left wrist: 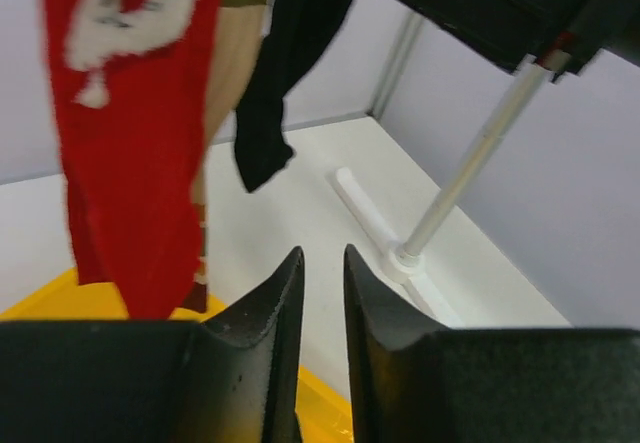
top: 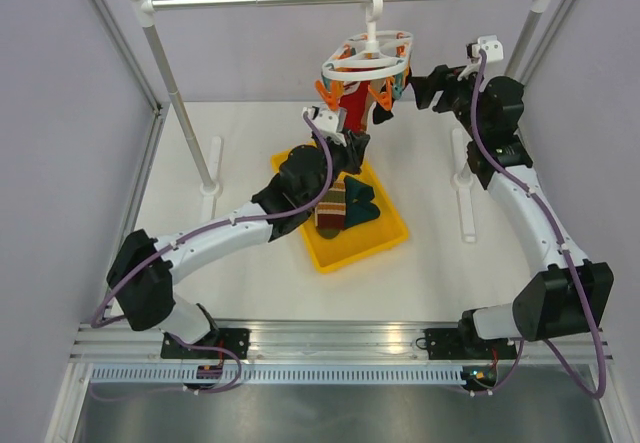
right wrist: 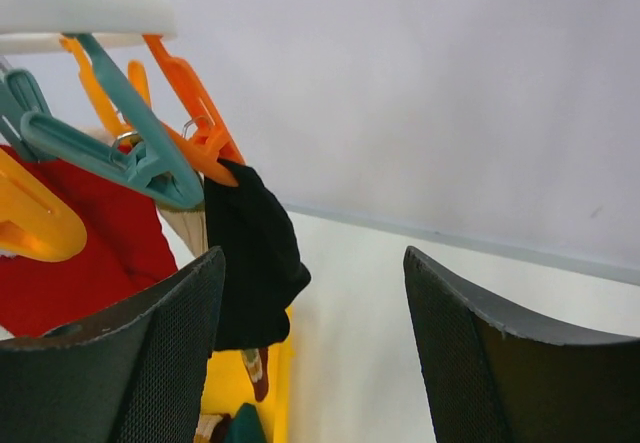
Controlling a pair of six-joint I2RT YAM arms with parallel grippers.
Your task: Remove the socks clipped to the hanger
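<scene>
The white plastic oval ring hanger (top: 331, 66) hangs from the metal rail (top: 300, 0) over the far side of the white counter (top: 430, 273), with a bright red sock (left wrist: 130, 143) and a black sock (right wrist: 250, 263) clipped to it. The left hand (left wrist: 322, 255), narrow and empty, sits by the red sock's lower end above the yellow plastic tray (top: 390, 235). The right hand (right wrist: 315, 253) gapes wide and empty just right of the black sock.

Red sock (left wrist: 130, 143) blurred, top cut off — tan sock (left wrist: 230, 73) mostly hidden behind it; hanger (right wrist: 80, 8) cropped.

Top view looks down; both wrist views share red sock (left wrist: 130, 143).
</scene>
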